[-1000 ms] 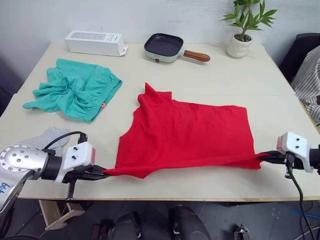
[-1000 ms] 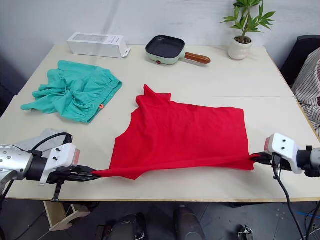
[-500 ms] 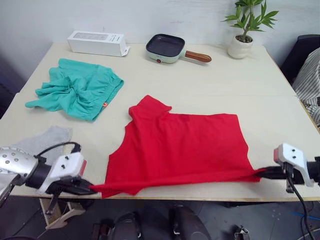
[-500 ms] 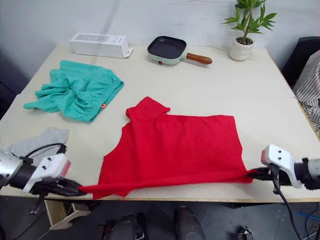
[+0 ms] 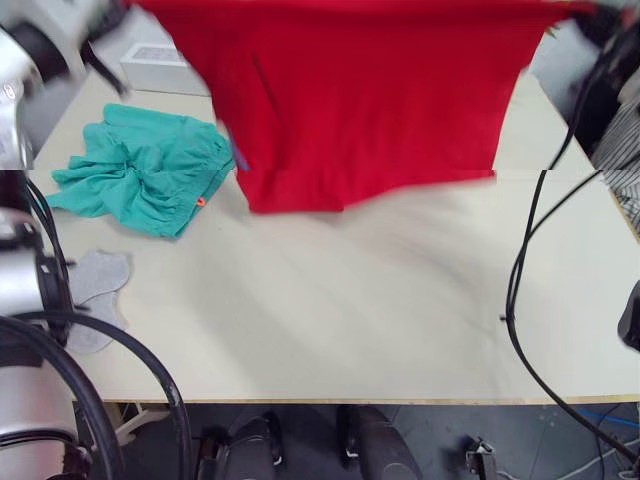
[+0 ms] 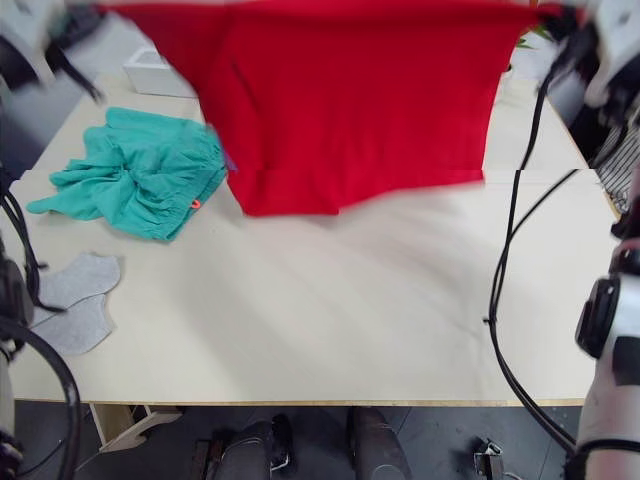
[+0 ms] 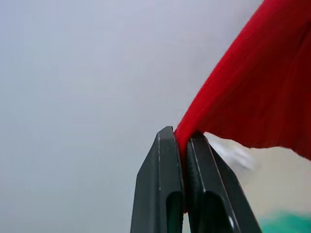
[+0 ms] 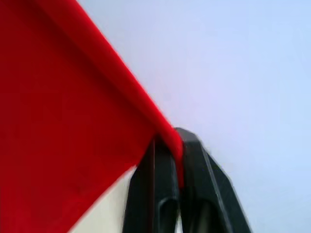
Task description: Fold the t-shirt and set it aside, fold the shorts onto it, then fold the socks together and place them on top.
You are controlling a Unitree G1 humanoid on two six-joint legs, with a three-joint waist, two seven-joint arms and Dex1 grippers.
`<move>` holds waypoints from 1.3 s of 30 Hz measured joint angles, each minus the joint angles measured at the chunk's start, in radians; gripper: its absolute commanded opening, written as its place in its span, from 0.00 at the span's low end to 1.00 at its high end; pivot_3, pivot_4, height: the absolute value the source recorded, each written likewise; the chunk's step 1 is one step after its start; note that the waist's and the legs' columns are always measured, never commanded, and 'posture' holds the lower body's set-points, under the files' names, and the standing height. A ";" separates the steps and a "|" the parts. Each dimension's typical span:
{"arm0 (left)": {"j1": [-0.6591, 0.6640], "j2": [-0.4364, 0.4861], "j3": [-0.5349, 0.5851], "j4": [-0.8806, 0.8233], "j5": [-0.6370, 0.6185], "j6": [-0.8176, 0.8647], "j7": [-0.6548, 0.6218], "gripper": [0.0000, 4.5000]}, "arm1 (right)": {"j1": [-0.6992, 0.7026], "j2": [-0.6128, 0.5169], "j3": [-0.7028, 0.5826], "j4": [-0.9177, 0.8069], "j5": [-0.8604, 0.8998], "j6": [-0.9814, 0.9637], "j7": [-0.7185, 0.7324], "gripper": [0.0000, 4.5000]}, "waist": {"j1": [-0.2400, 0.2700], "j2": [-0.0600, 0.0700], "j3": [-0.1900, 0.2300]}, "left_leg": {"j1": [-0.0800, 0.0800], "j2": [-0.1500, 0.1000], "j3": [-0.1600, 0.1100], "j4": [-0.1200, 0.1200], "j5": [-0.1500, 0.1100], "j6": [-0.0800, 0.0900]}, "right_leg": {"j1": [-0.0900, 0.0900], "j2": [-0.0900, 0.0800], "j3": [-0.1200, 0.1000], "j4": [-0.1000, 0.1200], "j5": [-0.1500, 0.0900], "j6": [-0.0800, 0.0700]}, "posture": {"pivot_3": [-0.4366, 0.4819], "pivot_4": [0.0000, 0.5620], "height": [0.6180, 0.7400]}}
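The pale wooden table (image 5: 400, 300) carries crumpled teal-green shorts (image 5: 145, 175) and light grey socks (image 6: 70, 300) at its left. Above hangs the bright red t-shirt (image 5: 370, 90), stretched between left gripper (image 7: 183, 141) and right gripper (image 8: 175, 145), both clamped onto its corners.

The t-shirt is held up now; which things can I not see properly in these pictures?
- T-shirt: top edge cut off by the frame in the eye views.
- White box: partly hidden behind the shirt.
- Shorts: the right end may be partly behind the hanging shirt.
- Socks: partly covered by the cable.
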 measured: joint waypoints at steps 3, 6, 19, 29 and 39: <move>-0.107 0.008 -0.024 0.071 0.063 -0.126 0.082 0.00 | -0.056 0.000 0.002 0.084 -0.031 -0.066 -0.061 0.00 | -0.001 0.000 0.000 | 0.000 0.000 0.009 0.000 -0.005 0.002 | -0.004 -0.003 -0.005 0.002 -0.001 0.000 | 0.48 0.27 1.00; -0.137 0.022 -0.030 0.113 0.081 -0.221 0.055 0.00 | -0.060 -0.002 0.002 0.130 -0.037 -0.109 -0.054 0.00 | -0.005 0.000 0.000 | 0.002 -0.001 0.015 0.001 -0.011 0.002 | -0.005 -0.003 -0.012 0.001 -0.006 -0.002 | 0.48 0.27 1.00; 0.851 0.215 0.056 -0.602 -0.381 0.136 -0.765 0.00 | 0.550 -0.004 0.041 0.002 0.023 -0.172 0.369 0.00 | -0.039 0.001 0.001 | 0.007 0.006 0.011 0.036 -0.009 0.004 | 0.001 -0.002 0.002 0.032 -0.006 -0.002 | 0.48 0.27 1.00; 1.683 0.351 0.365 -1.333 -0.566 0.767 -0.837 0.00 | 1.051 -0.107 0.028 -0.364 0.196 -0.009 0.621 0.00 | -0.023 0.000 0.001 | 0.035 0.005 0.004 0.031 -0.009 0.002 | 0.032 -0.004 -0.001 0.024 -0.008 -0.006 | 0.48 0.27 1.00; 1.599 0.342 0.320 -1.369 -0.587 0.830 -0.821 0.00 | 1.254 -0.177 -0.014 -0.575 0.250 0.229 0.653 0.00 | -0.018 0.000 0.001 | 0.050 0.006 0.000 0.015 -0.015 -0.002 | 0.051 -0.002 -0.004 0.004 -0.009 -0.008 | 0.48 0.27 1.00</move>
